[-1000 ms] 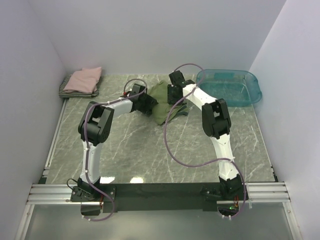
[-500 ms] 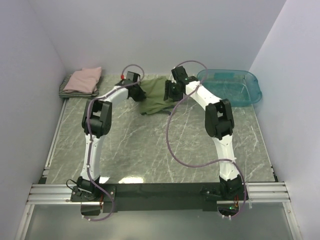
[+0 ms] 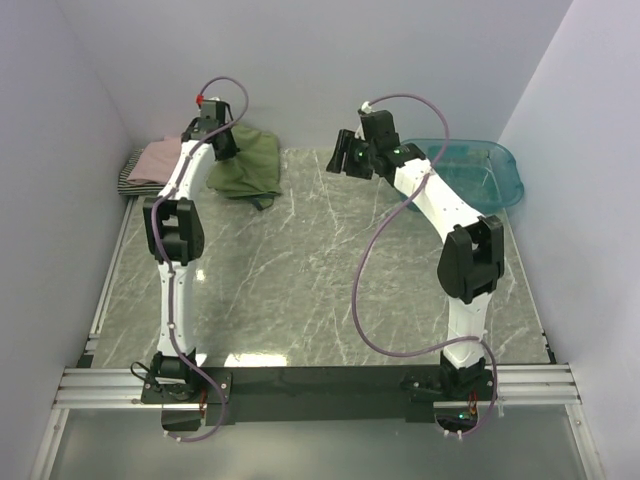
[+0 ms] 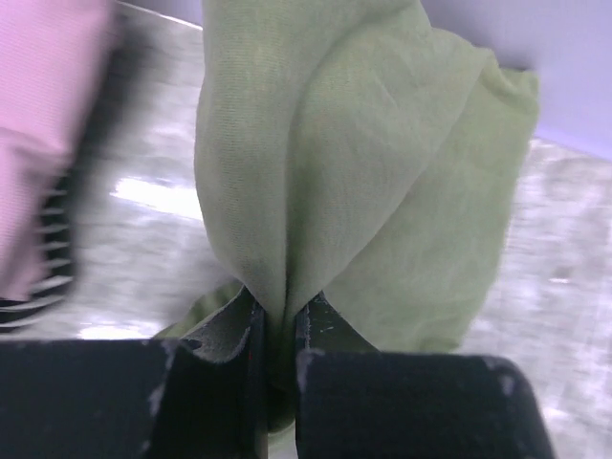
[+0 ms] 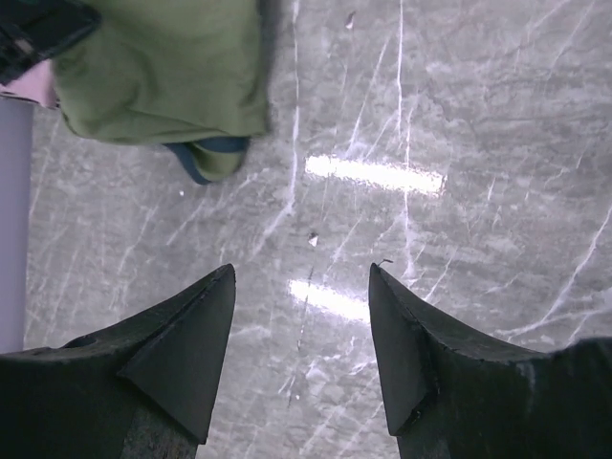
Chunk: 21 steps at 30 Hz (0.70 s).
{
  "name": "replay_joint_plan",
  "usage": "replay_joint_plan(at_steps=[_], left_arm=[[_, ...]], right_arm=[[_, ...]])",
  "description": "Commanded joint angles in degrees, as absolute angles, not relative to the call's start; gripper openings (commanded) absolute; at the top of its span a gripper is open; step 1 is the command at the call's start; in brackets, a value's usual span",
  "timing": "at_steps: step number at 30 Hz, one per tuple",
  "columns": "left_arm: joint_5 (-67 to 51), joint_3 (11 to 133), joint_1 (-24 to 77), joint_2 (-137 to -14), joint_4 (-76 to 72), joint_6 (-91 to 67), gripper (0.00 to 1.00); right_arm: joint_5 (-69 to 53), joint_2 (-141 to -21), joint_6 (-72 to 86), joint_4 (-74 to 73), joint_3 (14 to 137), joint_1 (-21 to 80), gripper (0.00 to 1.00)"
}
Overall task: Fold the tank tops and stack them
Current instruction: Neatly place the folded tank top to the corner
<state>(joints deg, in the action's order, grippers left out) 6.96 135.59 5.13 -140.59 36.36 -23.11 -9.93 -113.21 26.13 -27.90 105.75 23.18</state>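
Marble table (image 3: pixel 300 280); L gripper (image 4: pixel 277 317) pinching olive tank top (image 4: pixel 363 172), R gripper (image 5: pixel 300 274) spread

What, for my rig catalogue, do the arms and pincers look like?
The left arm and right arm are white links with black joint housings, each trailing a purple cable; a red tag sits by the left wrist. The left pincer and right pincer are black.

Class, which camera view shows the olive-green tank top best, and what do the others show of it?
The top external view: nearly the whole olive-green tank top shows, bunched in the left hand. The left wrist view shows only pinched cloth close up; the right wrist view catches one edge with navy trim.
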Motion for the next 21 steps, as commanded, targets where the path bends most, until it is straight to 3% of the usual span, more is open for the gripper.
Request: replay_joint_plan(at_steps=[1,21], left_arm=[[9.8,137.8,3.1,-138.2,36.1,-17.2,0.0],[2.2,141.9,-5.2,-132.2,30.6,-14.1,0.0]], right_arm=[[-10.5,-113.8,26.0,-28.0,108.3,24.0,0.65],[-10.1,-116.0,26.4,-27.5,110.3,24.8,0.65]])
